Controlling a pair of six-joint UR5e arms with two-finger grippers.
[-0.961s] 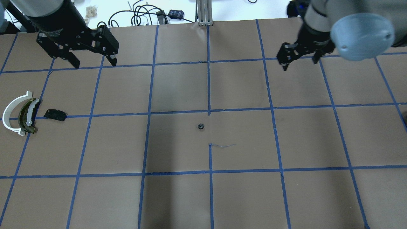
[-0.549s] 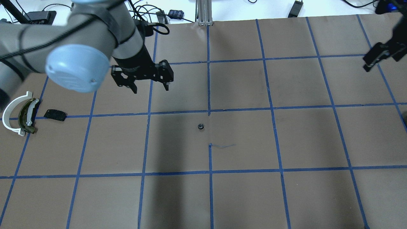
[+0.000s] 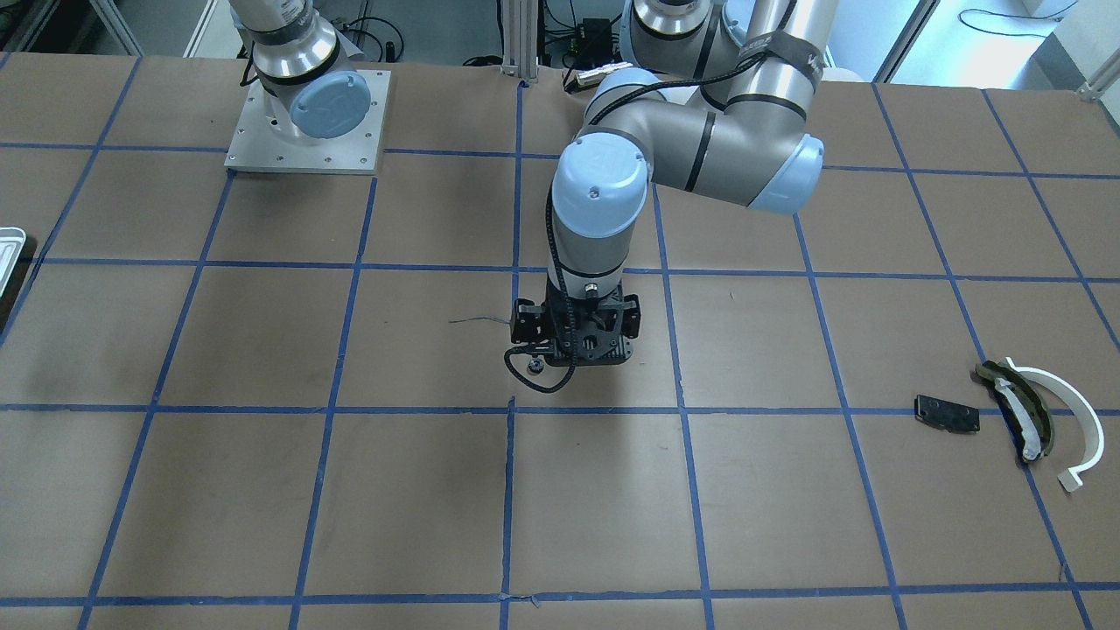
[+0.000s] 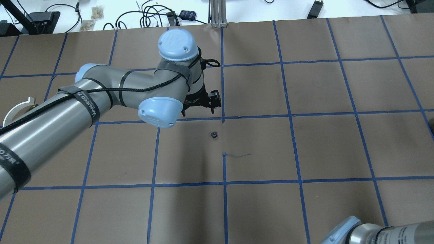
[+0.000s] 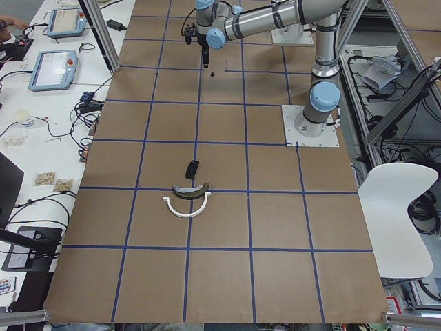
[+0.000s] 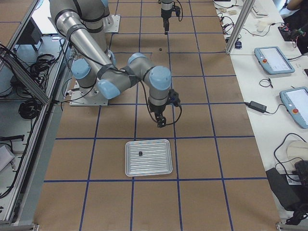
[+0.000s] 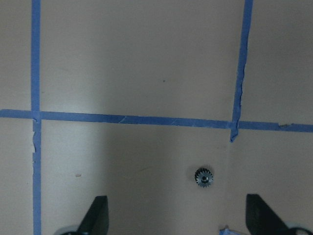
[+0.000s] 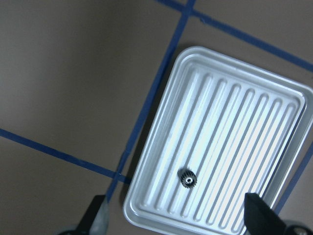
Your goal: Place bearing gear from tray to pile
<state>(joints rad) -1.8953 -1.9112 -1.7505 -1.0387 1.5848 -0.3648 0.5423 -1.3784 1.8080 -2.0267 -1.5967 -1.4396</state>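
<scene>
Dark metal, the gear (image 7: 204, 177) is found on the counter (image 7: 146, 58) just ahead of the left claw (image 7: 176, 199), which is held wide apart, slightly off its centre line.

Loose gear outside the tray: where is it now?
Overhead view: the loose gear lies on the brown paper near table centre, just below-left of a blue tape crossing, close to the open left gripper.

A small dark toothed metal gear (image 4: 214, 135) lies at the middle of the brown papered surface (image 4: 305, 152), below the left pincer (image 7: 177, 220) and apart from it. At the left end, a flat black rectangular plate (image 3: 946, 413) lies inward of a dark olive curved piece (image 3: 1015, 402), which nests inside a white curved arc strip (image 3: 1091, 420). At the right end, a second gear (image 8: 187, 178) lies in a shallow silvery ribbed metal tray (image 8: 234, 122).
</scene>
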